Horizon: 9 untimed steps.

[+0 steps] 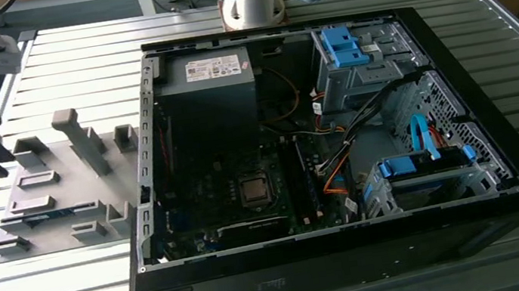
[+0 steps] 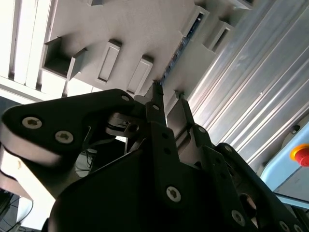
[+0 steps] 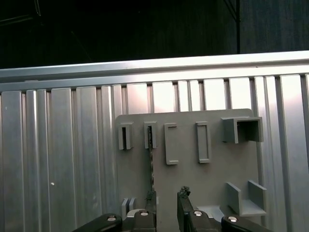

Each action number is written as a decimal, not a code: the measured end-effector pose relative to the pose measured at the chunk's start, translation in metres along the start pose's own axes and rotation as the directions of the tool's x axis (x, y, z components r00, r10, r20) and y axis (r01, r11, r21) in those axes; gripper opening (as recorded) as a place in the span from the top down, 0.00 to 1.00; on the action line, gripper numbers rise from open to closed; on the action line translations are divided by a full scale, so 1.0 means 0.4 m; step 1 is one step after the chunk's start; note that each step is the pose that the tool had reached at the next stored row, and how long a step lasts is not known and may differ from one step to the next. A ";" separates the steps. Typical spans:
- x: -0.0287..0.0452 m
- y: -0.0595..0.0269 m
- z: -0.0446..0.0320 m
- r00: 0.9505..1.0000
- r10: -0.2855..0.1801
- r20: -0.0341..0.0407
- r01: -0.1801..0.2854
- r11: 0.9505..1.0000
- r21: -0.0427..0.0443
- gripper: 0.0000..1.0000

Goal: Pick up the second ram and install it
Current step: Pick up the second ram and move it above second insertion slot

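The ribbed metal tabletop (image 1: 73, 49) carries everything. The biggest thing on it is an open black computer case (image 1: 359, 273) lying on its side. Inside the case, in the exterior view, a grey power supply (image 1: 204, 77) sits toward eleven o'clock, a blue-clipped drive cage (image 1: 342, 46) toward one o'clock, and the processor in its socket (image 1: 253, 190) toward eight o'clock. At nine o'clock from the case lies a flat grey tray (image 1: 47, 156) with raised holders and slots. The arm's pale base (image 1: 254, 1) stands at twelve o'clock from the case, at the tabletop's far edge. The black jaws hang at about ten o'clock from the tray's middle, above the tray and clear of it. In both wrist views they stand open with a plain gap between the fingertips (image 3: 183, 203) (image 2: 155, 104), and they hold nothing. The ram (image 1: 53, 214) stands on edge in a slot of the tray, toward six o'clock of its middle. In the first wrist view the ram is a thin dark line (image 3: 151, 164) running from a small holder toward one fingertip. In the second wrist view its blue-green edge (image 2: 182, 46) lies between two holders.
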<state>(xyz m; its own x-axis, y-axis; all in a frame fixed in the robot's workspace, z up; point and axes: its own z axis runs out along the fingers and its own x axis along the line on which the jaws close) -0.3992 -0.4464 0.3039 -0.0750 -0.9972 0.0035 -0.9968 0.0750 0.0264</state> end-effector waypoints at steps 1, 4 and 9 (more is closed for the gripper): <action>0.000 0.000 0.004 1.000 0.000 0.000 0.000 1.000 0.000 0.69; 0.001 0.000 0.016 1.000 0.004 0.000 -0.004 1.000 0.001 0.69; 0.008 -0.001 0.035 1.000 -0.015 -0.001 0.015 1.000 0.001 0.69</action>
<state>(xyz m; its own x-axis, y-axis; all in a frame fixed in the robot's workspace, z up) -0.3993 -0.4496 0.2898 -0.0600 -0.9982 0.0041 -0.9979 0.0600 0.0252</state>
